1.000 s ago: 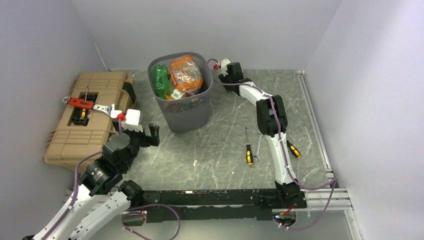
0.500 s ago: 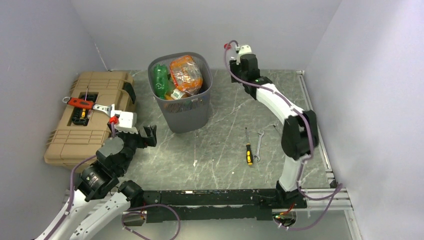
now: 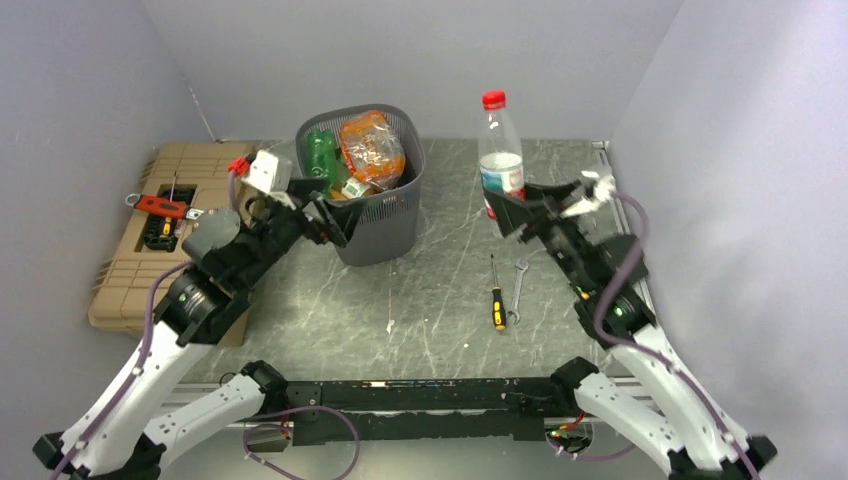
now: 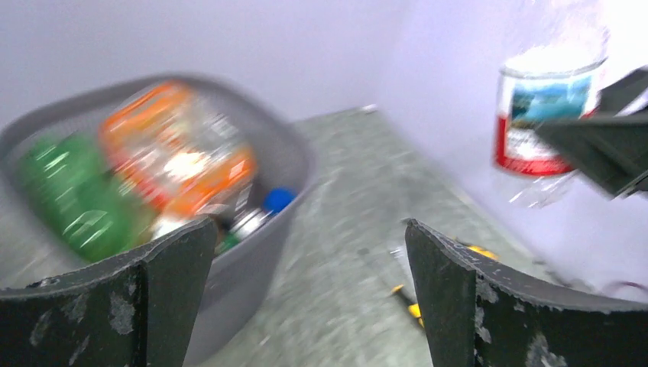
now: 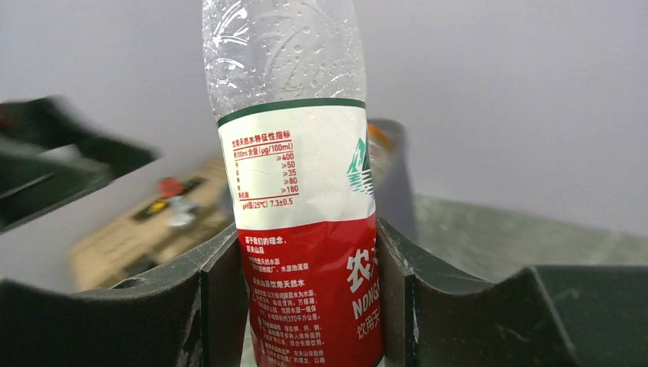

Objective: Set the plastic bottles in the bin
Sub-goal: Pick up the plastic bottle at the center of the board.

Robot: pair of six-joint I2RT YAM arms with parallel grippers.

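Note:
The dark grey mesh bin [image 3: 385,232] stands at the back centre, filled with a green bottle [image 3: 322,160], an orange-tinted plastic bag [image 3: 372,148] and others. My right gripper [image 3: 515,212] is shut on a clear bottle [image 3: 500,160] with a red cap and a red-and-white label. It holds the bottle upright in the air, right of the bin. In the right wrist view the fingers [image 5: 206,298] clamp the label [image 5: 306,214]. My left gripper [image 3: 325,215] is open and empty at the bin's front left wall. The left wrist view shows the bin [image 4: 252,252] and the held bottle [image 4: 542,115].
A tan toolbox [image 3: 170,250] with a red tool [image 3: 160,206] on it lies at the left. A black-and-orange screwdriver [image 3: 497,305] and a wrench [image 3: 517,290] lie on the table in front of the right gripper. Walls close in on three sides.
The right arm has swung up from near the back wall and now holds the bottle up, right of the bin. The left gripper has moved forward from beside the toolbox to the bin.

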